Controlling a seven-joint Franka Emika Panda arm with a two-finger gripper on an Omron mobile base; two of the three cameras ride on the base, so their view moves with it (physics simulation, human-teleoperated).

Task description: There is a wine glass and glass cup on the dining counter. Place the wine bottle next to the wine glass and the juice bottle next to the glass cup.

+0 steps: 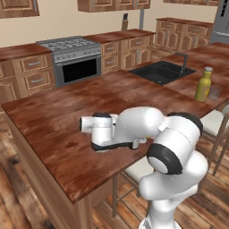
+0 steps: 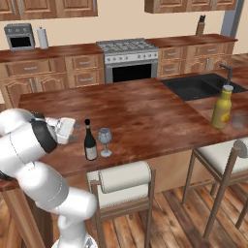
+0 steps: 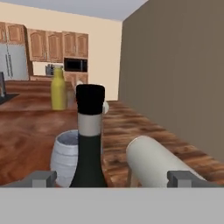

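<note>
Holding nothing, with the gripper [image 3: 113,178] spread to its widest. Far beyond the left fingertip [image 3: 42,178], across the dining counter [image 3: 26,131]: the juice bottle [image 3: 58,89], with the glass cup [image 2: 239,119] just beside it in the right base view, so probably nothing left to do there. Just past the left fingertip and a little further off: the wine glass [image 3: 66,153], just beside the wine bottle [image 3: 89,144], a small gap between them. Just ahead of the fingertips, upright, somewhat nearer the left one: that bottle, untouched on either side. Beyond the right fingertip: a stool's white cushion [image 3: 157,162], at the counter's edge.

Main hazard, as a judgement: any sideways drift or roll of the hand on the way in would push a finger into the bottle, tip it leftward and take the stemmed glass down with it. Closing off-centre would do much the same, shoving before gripping. Safest to travel straight along the finger axis only, and slowly.
</note>
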